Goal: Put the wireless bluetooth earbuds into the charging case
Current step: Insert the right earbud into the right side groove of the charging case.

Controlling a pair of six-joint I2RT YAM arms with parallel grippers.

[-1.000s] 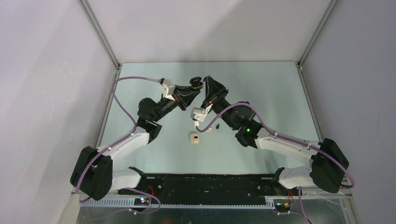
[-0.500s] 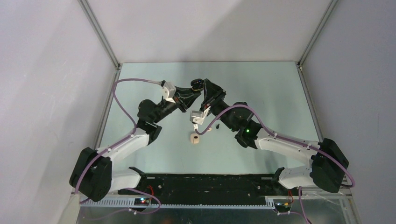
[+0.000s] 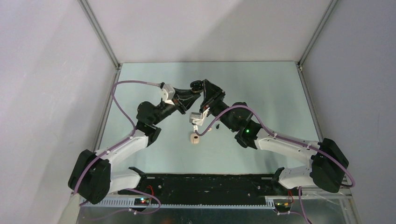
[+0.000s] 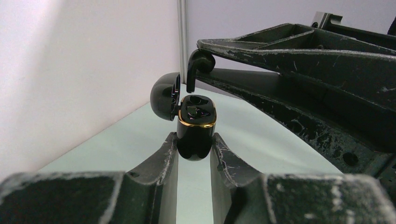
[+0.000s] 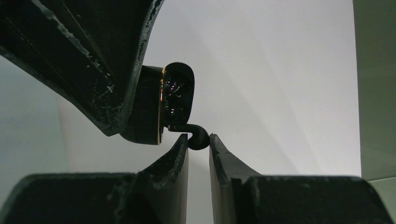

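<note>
Pale green tabletop (image 3: 266,88) lies well below the work, with grey walls on three sides; both arms meet in mid-air above its middle.

Your right gripper (image 5: 198,140) is nearly closed and pinches the bulb of a black earbud (image 5: 198,136) at the very fingertips. The stem is free and aimed at the mouth of the black charging case (image 4: 196,126). Your left gripper (image 4: 194,142) clamps narrowly on that case's lower body. The lid (image 4: 164,95) is swung back, and both wells show inside the gold rim. The stem tip sits at the rim by the hinge-side well; whether it touches is not clear.

Treat both pieces as light, hard and glossy. The bud will likely swivel or squirt out of such a small pinch, so keep hold of the bulb and guide it rather than press. The pebble-smooth case may twist under a sideways push, so press straight down into the left grip.

Room is tight. Your right fingers pass just beside the case and the open lid, while the space above and toward the back wall is free. Down on the table sit a cream-white case (image 3: 194,137) and a small dark piece (image 3: 218,126), probably the other bud.
</note>
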